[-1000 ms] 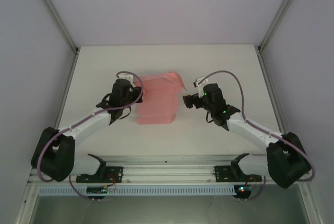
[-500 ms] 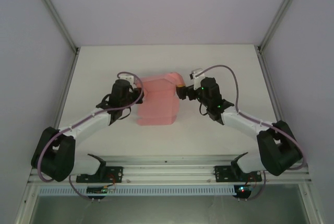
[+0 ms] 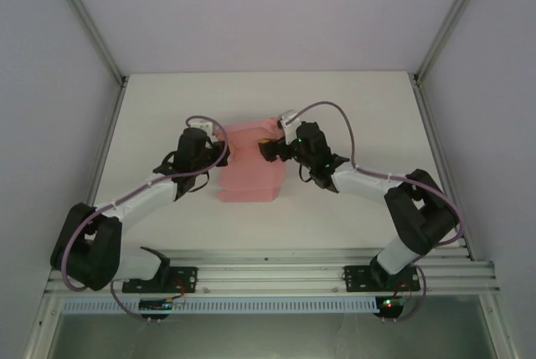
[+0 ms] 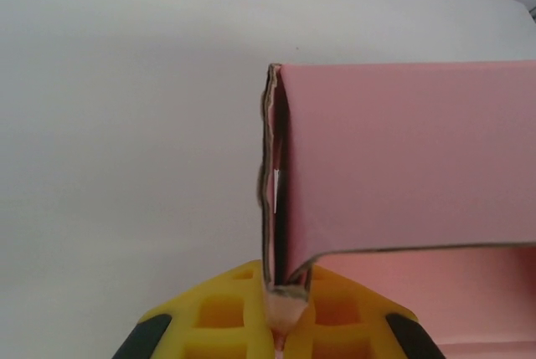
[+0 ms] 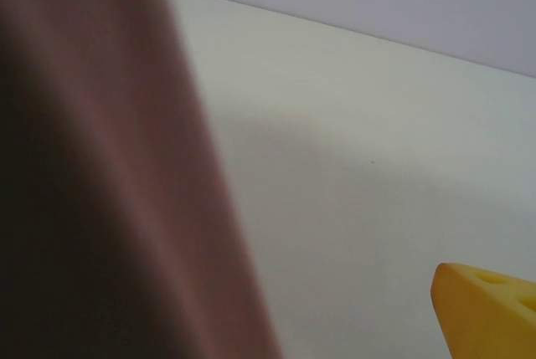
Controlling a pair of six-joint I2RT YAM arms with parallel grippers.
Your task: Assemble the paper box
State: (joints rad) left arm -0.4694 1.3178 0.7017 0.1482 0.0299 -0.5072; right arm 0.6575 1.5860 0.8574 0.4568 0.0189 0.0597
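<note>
The pink paper box [image 3: 249,171] lies partly folded in the middle of the table. My left gripper [image 3: 220,156] is at its left edge. In the left wrist view the yellow fingers [image 4: 226,313] are shut on the box's doubled left wall [image 4: 273,208], and a pink panel [image 4: 402,150] stretches away to the right. My right gripper [image 3: 268,149] is over the box's upper right part and stands open. In the right wrist view a blurred pink flap [image 5: 100,175] is close on the left, and one yellow fingertip [image 5: 486,309] shows at the lower right.
The white table [image 3: 352,100] lies inside a metal frame with pale walls on three sides. An aluminium rail [image 3: 268,271] carrying both arm bases runs along the near edge. Bare table lies behind and to either side of the box.
My right arm has swung left from beside the box to over its upper right corner. The flap that stuck out there no longer shows. My left gripper has held still.
</note>
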